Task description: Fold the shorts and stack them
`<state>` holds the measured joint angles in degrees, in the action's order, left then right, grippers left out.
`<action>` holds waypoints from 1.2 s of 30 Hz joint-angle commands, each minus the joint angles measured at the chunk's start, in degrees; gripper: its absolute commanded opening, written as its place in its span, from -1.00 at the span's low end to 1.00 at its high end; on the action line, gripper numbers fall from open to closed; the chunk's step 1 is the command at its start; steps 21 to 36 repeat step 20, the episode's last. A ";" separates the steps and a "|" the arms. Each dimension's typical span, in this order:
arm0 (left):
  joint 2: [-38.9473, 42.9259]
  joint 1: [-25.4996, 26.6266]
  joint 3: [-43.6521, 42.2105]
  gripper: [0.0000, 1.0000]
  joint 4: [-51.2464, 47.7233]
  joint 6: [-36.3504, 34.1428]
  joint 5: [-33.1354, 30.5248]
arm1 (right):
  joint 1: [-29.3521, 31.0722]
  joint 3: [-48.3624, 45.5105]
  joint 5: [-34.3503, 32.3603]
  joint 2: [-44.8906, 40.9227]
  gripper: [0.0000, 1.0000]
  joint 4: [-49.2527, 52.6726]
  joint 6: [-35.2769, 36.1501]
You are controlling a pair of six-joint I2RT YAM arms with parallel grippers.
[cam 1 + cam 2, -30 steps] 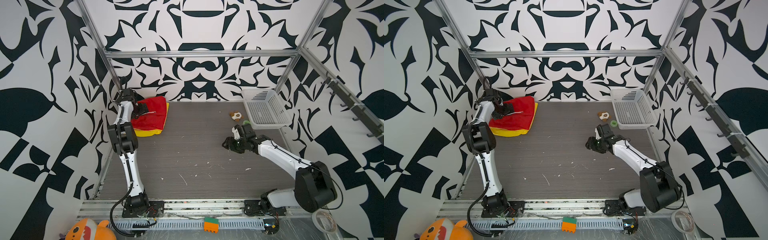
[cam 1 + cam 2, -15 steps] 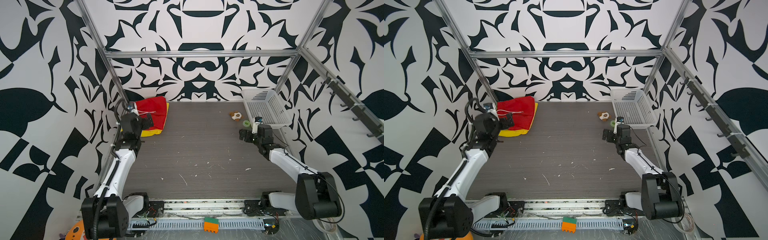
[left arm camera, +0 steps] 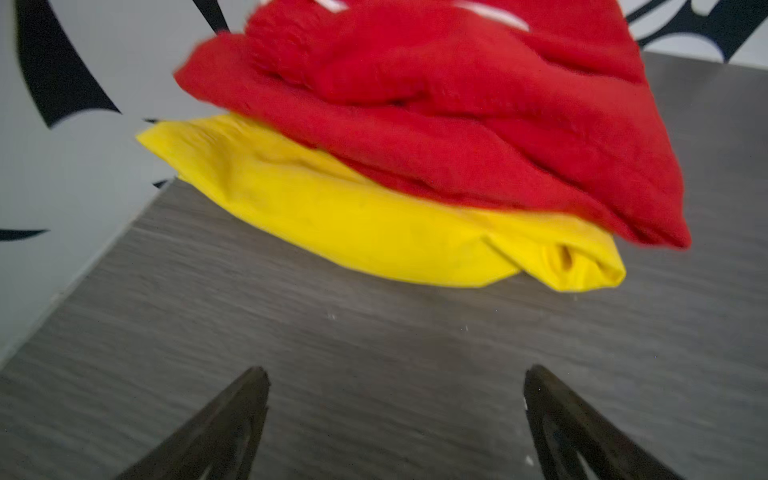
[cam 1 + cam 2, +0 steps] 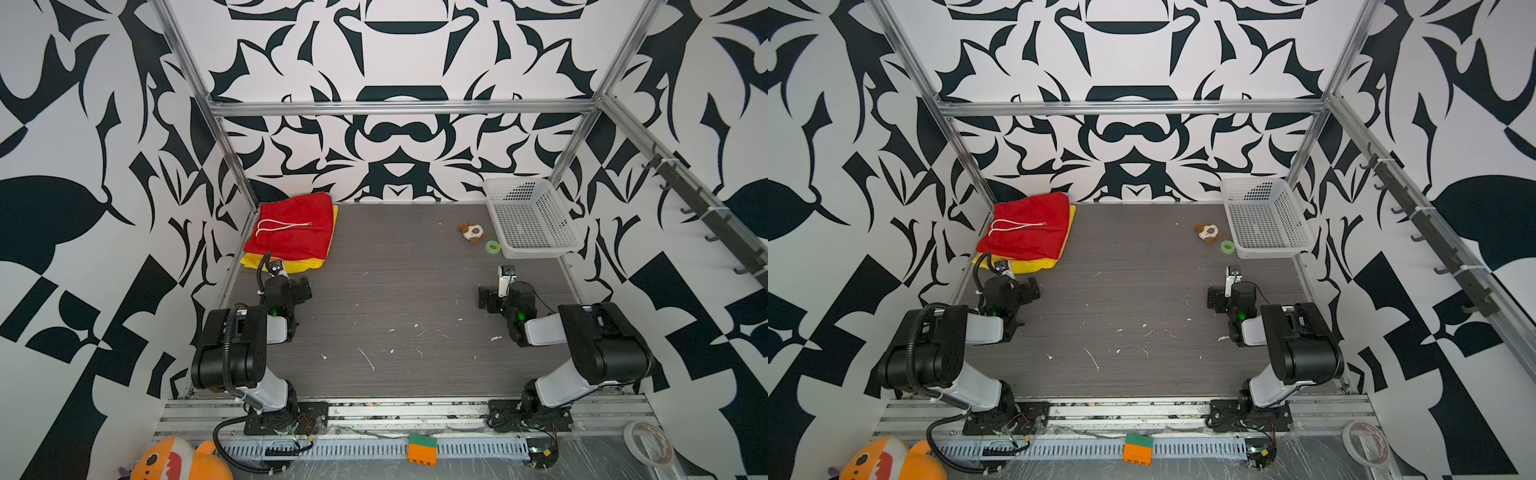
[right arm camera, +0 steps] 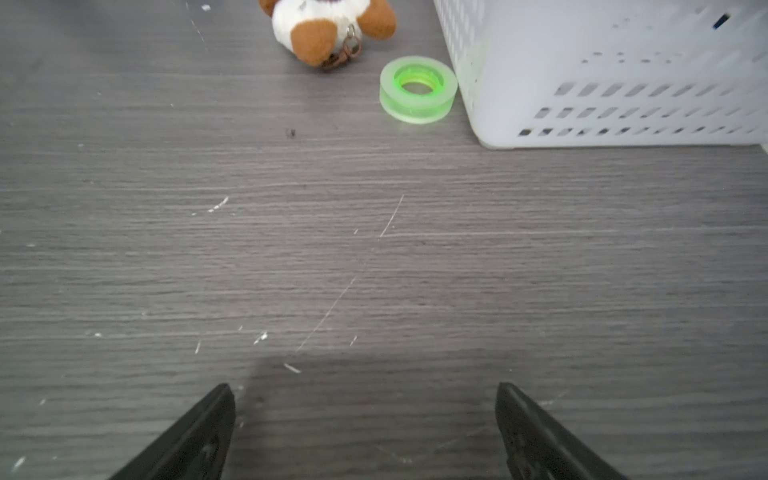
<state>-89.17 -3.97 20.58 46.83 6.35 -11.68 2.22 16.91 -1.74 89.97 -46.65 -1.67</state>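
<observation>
Now that both arms have pulled back toward their bases, the left gripper (image 3: 395, 374) and right gripper (image 5: 365, 388) hang empty, jaws spread wide, while the red shorts (image 4: 293, 226) lie folded atop the yellow shorts (image 3: 374, 224) in the far left corner.

Folded red shorts (image 4: 293, 226) — white drawstring up — stacked on folded yellow shorts (image 4: 309, 263).

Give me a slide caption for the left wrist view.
Folded red shorts stacked on yellow shorts, beyond the open, empty left hand.
</observation>
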 commanded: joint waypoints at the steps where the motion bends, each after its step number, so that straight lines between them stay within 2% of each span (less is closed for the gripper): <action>1: 0.60 -0.08 0.23 0.98 5.94 1.49 0.37 | -0.15 3.56 -1.01 -1.05 1.00 -4.80 0.60; 2: -0.43 -0.08 -0.23 0.99 8.92 1.13 0.05 | -0.13 2.65 -0.75 -0.88 1.00 -7.05 0.55; 5: 1.23 -0.05 0.98 0.98 3.34 1.48 0.29 | -0.13 3.24 -1.60 -1.46 1.00 -5.01 0.10; 8: 0.11 -0.06 0.22 0.98 6.67 1.25 0.25 | -0.16 3.13 -1.61 -1.02 1.00 -5.93 -0.10; 36: 0.58 0.02 0.39 0.99 5.62 0.97 0.83 | -0.15 3.10 -1.08 -1.19 1.00 -5.64 0.46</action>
